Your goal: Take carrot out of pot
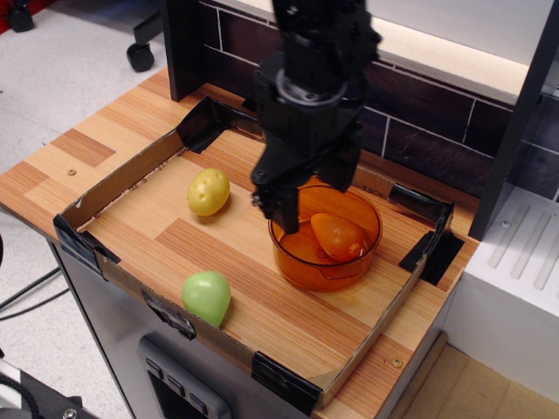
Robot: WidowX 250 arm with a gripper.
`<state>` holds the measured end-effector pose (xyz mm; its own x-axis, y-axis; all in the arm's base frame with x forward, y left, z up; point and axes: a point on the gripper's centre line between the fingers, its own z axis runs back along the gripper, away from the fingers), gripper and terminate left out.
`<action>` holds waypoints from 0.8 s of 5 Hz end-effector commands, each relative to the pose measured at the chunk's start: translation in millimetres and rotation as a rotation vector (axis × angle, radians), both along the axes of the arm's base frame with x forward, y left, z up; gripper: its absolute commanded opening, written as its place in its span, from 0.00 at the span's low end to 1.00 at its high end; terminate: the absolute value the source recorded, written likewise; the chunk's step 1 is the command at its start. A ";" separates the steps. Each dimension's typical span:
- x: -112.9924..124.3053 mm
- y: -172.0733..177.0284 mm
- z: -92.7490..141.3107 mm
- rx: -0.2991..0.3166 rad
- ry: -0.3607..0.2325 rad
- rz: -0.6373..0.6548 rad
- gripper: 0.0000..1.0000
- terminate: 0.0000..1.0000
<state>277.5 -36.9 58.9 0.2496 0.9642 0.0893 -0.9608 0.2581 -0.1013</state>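
Observation:
The orange carrot [337, 235] lies inside the translucent orange pot [306, 260], which stands at the right of the cardboard-walled tray. My black gripper [316, 192] hangs open and empty above the pot's back left rim. One finger [286, 208] points down over the left rim, the other [347, 170] over the back rim. The carrot sits just below and to the right of the fingertips, untouched.
A yellow dimpled potato [209, 191] lies at the tray's left back. A green rounded toy [207, 297] lies near the front wall. The low cardboard tray wall [113, 195] rings the wooden surface. A dark tiled wall [419, 131] is behind, a white block [515, 271] at right.

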 end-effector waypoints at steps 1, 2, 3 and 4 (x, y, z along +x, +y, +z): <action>12.1 -2.3 -9.3 0.006 -0.007 0.012 1.00 0.00; 14.3 -6.0 -20.4 -0.008 -0.001 -0.002 1.00 0.00; 14.8 -9.3 -27.9 -0.006 -0.023 -0.010 1.00 0.00; 16.1 -10.1 -31.1 -0.011 -0.023 -0.005 1.00 0.00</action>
<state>287.8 -50.6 19.5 0.2478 0.9654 0.0815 -0.9619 0.2552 -0.0980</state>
